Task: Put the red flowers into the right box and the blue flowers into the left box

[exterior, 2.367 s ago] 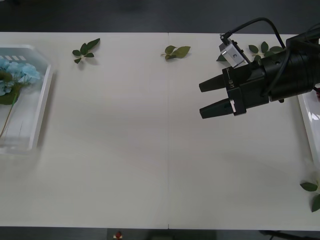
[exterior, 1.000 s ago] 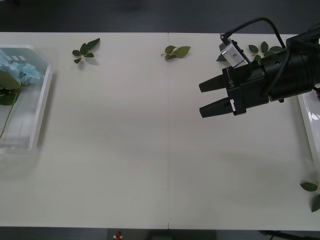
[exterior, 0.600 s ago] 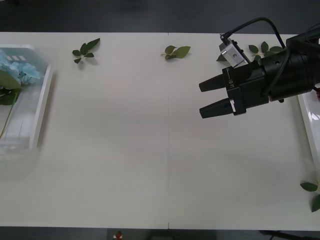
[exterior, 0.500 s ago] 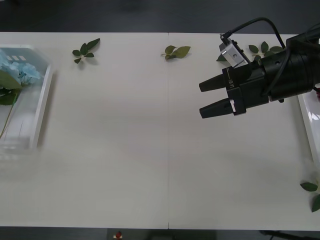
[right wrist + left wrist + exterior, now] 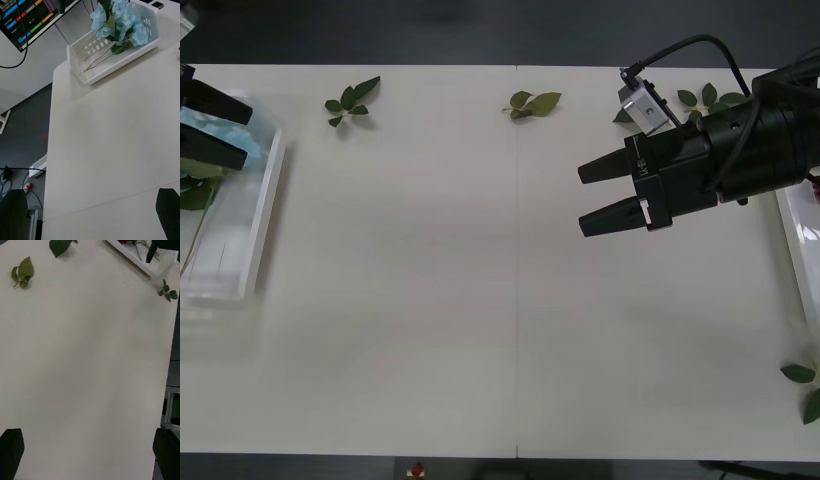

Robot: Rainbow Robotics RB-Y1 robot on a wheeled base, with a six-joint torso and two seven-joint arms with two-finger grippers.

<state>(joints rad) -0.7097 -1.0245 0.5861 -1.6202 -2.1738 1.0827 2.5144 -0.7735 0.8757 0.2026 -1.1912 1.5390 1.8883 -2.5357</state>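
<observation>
Blue flowers (image 5: 118,18) lie bunched inside the left box (image 5: 112,62), the slotted white tray at the table's far left edge, with their pale blooms packed toward one end of the tray and their thin stems running lengthwise along it toward the other end. Just over that tray's far end in the front view hovers the left gripper (image 5: 210,125), black fingers spread and empty, clearly the nearer arm to the blooms. Well apart, across the bare white table (image 5: 480,280), the right gripper (image 5: 612,195) hangs with fingers parted, holding nothing, pointing toward the left box. Beside it sits the right box (image 5: 795,245), where dark red flowers (image 5: 123,241) barely show. Loose leaf sprigs (image 5: 532,102) dot the table's far edge.
</observation>
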